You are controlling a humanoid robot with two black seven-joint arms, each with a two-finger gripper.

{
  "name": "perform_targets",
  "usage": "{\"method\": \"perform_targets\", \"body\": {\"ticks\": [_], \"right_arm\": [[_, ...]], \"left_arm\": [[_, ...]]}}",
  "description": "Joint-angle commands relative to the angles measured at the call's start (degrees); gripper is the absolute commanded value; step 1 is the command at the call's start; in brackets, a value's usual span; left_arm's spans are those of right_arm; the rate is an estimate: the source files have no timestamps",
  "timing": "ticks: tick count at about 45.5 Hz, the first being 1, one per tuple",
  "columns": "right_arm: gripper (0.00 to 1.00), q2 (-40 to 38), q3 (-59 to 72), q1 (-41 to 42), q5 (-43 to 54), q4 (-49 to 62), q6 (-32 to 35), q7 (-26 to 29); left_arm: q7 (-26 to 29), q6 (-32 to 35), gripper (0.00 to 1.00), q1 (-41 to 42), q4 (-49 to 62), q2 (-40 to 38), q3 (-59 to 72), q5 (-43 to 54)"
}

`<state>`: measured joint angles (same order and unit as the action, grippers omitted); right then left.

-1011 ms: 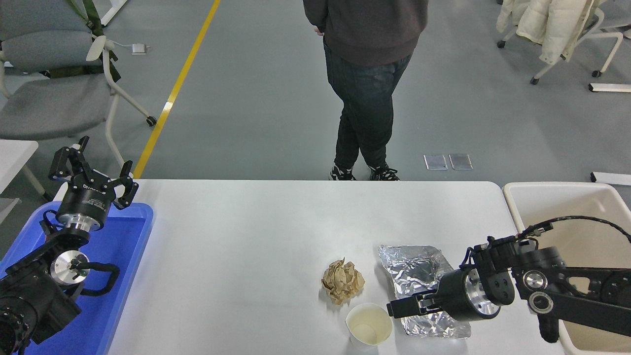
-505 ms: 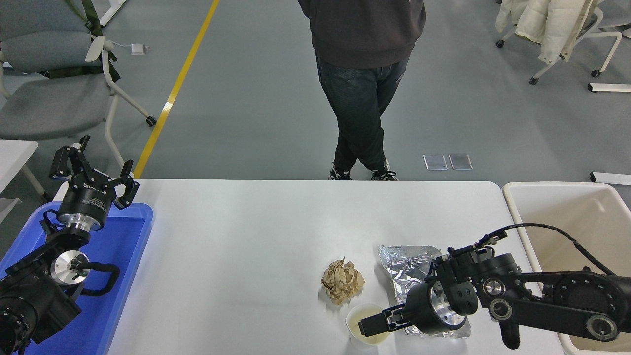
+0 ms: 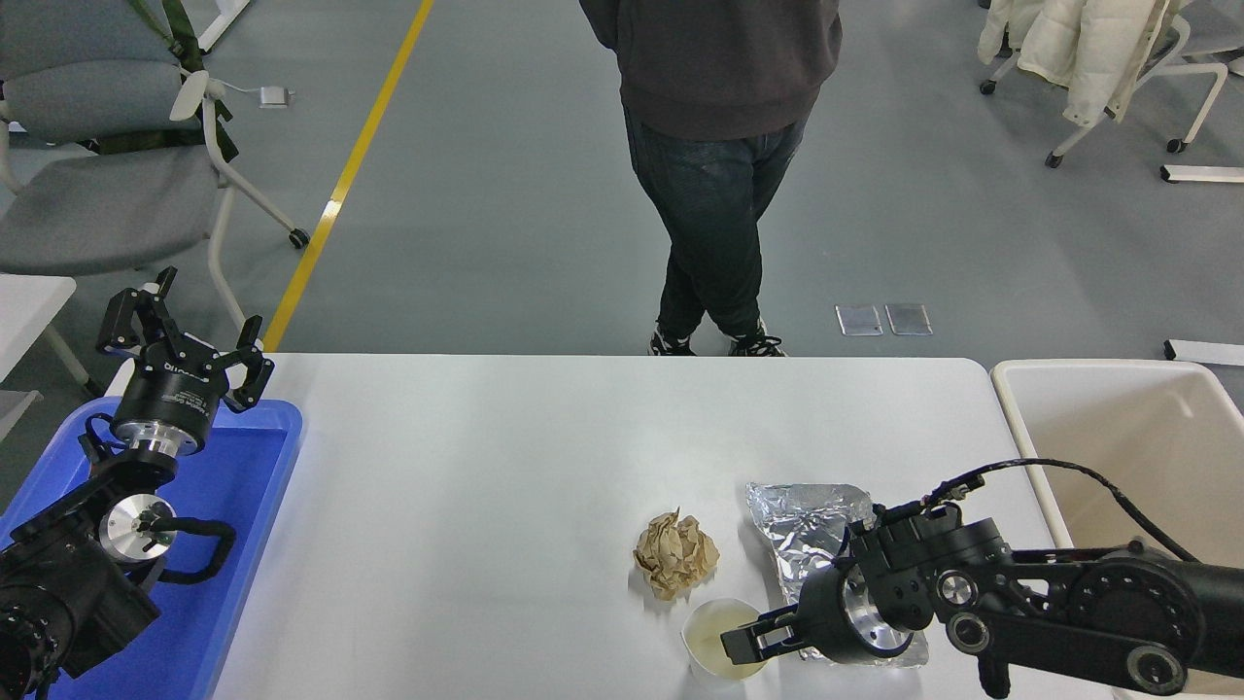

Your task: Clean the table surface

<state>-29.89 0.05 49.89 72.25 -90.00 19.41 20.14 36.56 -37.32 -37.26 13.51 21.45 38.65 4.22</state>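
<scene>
Shifted left since a second ago, the black right gripper is now poised at the small white paper cup – narrowly parted, nothing held. On the white table surface near the front edge, the cup is best pinched gently by its rim – a squeeze could crumple it.

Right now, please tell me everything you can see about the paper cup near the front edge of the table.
The paper cup is white outside and cream inside, and looks empty. It stands upright with its mouth open on the white table, in front of the crumpled brown paper ball. The right hand reaches over its rim from the right; contact is unclear.
</scene>
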Motion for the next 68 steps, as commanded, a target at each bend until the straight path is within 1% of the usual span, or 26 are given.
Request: {"method": "perform_targets", "body": {"ticks": [1, 13, 18, 27, 28, 34, 41, 44, 49, 55, 68], "right_arm": [[0.00, -0.5, -0.5, -0.6, 1.5, 0.4, 0.0, -3.3], [0.00, -2.4, -0.9, 0.8, 0.2, 0.3, 0.1, -3.7], [0.00, -3.6, -1.3, 2.7, -1.2, 0.2, 0.2, -3.7], [0.00, -8.1, -1.1, 8.1, -7.1, -1.9, 1.9, -3.7], [0.00, -9.6, -1.2, 10.0, -8.0, -3.0, 2.6, -3.7], [0.00, -13.1, -0.9, 15.8, -12.1, -4.0, 3.7, -3.7], [0.00, -18.4, -1.3, 20.5, -15.0, -7.2, 7.0, -3.7], [0.00, -20.6, -1.7, 21.3, -15.6, -8.3, 8.0, -3.8], [0.00, -23.5, -4.7, 21.2, -15.6, -9.4, 9.8, -4.1], [0.00, -26.4, -9.4, 21.1, -15.6, -10.0, 14.3, -6.5], [0.00, -30.8, -16.9, 21.3, -15.6, -10.0, 20.8, -6.5]], "left_arm": [[0.0, 0.0, 1.00, 0.0, -0.1, 0.0, -0.1, 0.0], [0.0, 0.0, 1.00, 0.0, 0.0, 0.0, -0.1, 0.0], [0.0, 0.0, 1.00, 0.0, 0.0, 0.0, -0.1, 0.0], [0.0, -0.1, 1.00, 0.0, 0.0, 0.0, -0.1, 0.0], [0.0, -0.1, 1.00, 0.0, 0.0, 0.0, -0.1, 0.0], [0.0, -0.1, 1.00, 0.0, 0.0, 0.0, -0.1, 0.0], [0.0, 0.0, 1.00, 0.0, 0.0, 0.0, -0.1, 0.0], [0.0, 0.0, 1.00, 0.0, 0.0, 0.0, -0.1, 0.0], [0.0, 0.1, 1.00, 0.0, 0.0, 0.0, -0.1, 0.0], [0.0, 0.1, 1.00, 0.0, -0.1, 0.0, -0.1, 0.0], [0.0, 0.1, 1.00, 0.0, -0.1, 0.0, -0.1, 0.0]]}}
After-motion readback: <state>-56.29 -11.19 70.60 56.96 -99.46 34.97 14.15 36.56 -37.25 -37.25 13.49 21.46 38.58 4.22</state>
